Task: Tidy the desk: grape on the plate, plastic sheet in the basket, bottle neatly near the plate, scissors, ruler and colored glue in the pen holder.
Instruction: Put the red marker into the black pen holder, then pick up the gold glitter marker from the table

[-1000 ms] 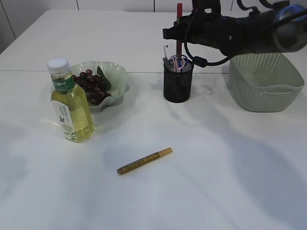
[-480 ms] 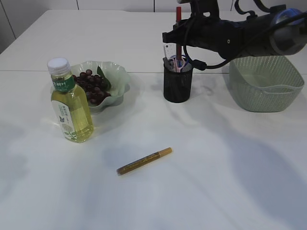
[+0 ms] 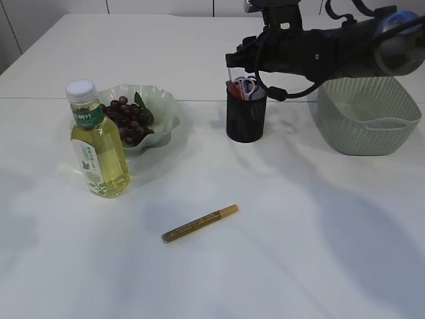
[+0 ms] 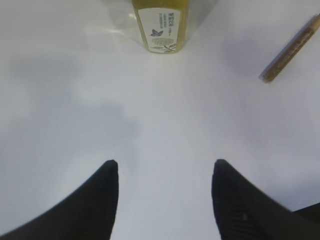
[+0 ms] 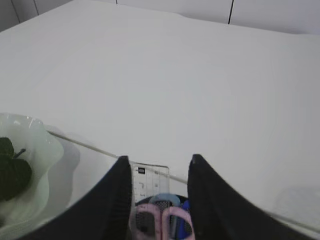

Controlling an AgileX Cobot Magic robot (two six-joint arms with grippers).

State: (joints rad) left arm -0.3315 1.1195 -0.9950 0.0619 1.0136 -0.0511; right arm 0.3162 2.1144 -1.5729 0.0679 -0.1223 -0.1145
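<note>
My right gripper point(image 3: 238, 61) hovers just above the black mesh pen holder point(image 3: 246, 116), and in the right wrist view this gripper point(image 5: 160, 159) stands open with nothing between its fingers. Below it the clear ruler point(image 5: 150, 182) and pink-handled scissors point(image 5: 160, 222) stand in the holder, and a red glue pen point(image 3: 234, 87) shows at its rim. A gold glue pen point(image 3: 199, 224) lies on the table in front. The yellow-green bottle point(image 3: 99, 143) stands beside the plate point(image 3: 169, 106) of grapes point(image 3: 127, 118). My left gripper point(image 4: 165, 162) is open over bare table, short of the bottle point(image 4: 161, 25).
A pale green basket point(image 3: 368, 113) stands right of the pen holder; a pale curved edge shows inside it, and I cannot tell what it is. The gold glue pen point(image 4: 292, 47) lies to the upper right of the left gripper.
The red glue pen, held high above the holder by the right gripper, has dropped into the holder. The right jaws have opened. The left arm has not moved.
</note>
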